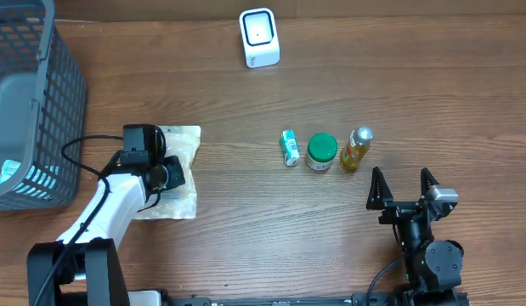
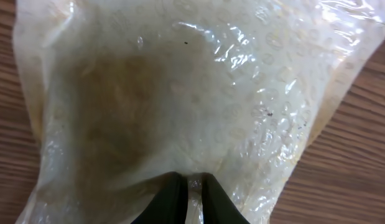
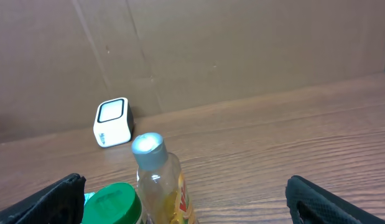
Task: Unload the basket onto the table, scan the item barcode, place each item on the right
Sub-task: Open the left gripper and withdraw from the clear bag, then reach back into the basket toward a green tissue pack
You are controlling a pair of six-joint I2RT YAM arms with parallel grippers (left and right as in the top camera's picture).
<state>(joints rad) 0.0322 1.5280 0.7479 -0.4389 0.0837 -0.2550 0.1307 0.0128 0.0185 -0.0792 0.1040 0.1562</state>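
Writing is scarce: yellow bottle (image 3: 164, 196) has red letters on its label, cut off at frame bottom, unreadable. A white-blue tag shows through the grey basket (image 1: 42, 102) mesh, too small to read.

Bubble-wrap pouch (image 1: 184, 144) is translucent and cream-coloured, w/ glare on the bubbles and a darker brownish patch showing through. It lies flat on left side of wooden worktop (image 1: 330, 246), near the basket.

Left gripper (image 2: 191, 186) is closed, pinching the pouch middle w/ film between its black fingers. Right gripper (image 1: 402, 178) is spread wide, holding nothing, near front edge, just below the bottle.

Teal carton (image 1: 289, 147), green-lid jar (image 1: 321, 152) and bottle sit close together in a row mid-worktop. White scanner (image 1: 259, 37) stands at far edge, well apart from pouch. Bare wood lies between pouch and scanner, also between pouch and carton.
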